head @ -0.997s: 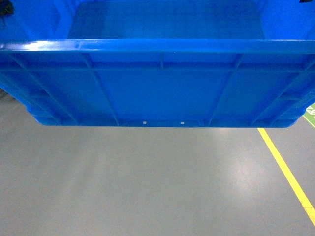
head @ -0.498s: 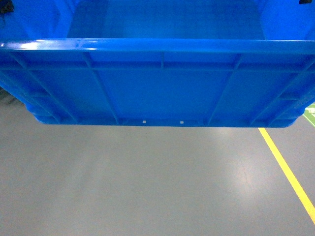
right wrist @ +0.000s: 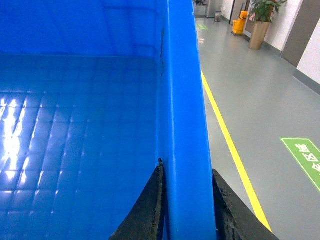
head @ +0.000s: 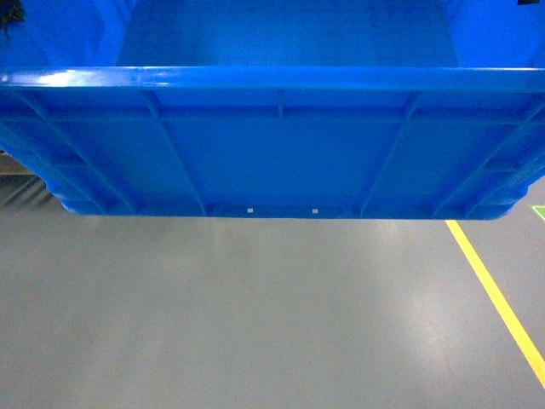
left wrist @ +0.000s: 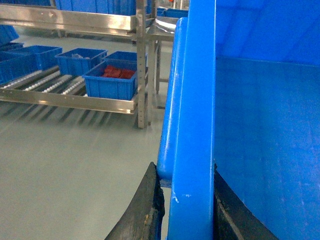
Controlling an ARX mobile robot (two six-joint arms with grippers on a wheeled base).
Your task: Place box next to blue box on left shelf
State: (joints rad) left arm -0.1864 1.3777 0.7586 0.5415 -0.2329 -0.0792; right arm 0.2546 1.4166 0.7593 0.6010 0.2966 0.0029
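Observation:
The box (head: 272, 153), a large bright-blue ribbed crate, hangs above the grey floor and fills the top half of the head view. My left gripper (left wrist: 184, 169) is shut on its left rim (left wrist: 192, 100), one finger inside and one outside. My right gripper (right wrist: 187, 168) is shut on the right rim (right wrist: 182, 100) in the same way. The left shelf (left wrist: 50, 82), a grey metal rack with white roller rails, stands to the far left in the left wrist view. Several small blue boxes (left wrist: 111, 82) sit on it, one holding red items.
A yellow floor line (head: 498, 298) runs along the right side, with a green floor marking (right wrist: 305, 155) beyond it. The rack's metal upright (left wrist: 141, 65) stands near the crate's left wall. A potted plant (right wrist: 262, 20) and yellow bucket (right wrist: 240, 22) stand far down the aisle.
The crate stays fixed in the head view while the floor shifts beneath it. Dark striped shadows have come into view at the left edge, and the green marking at right has slid lower.

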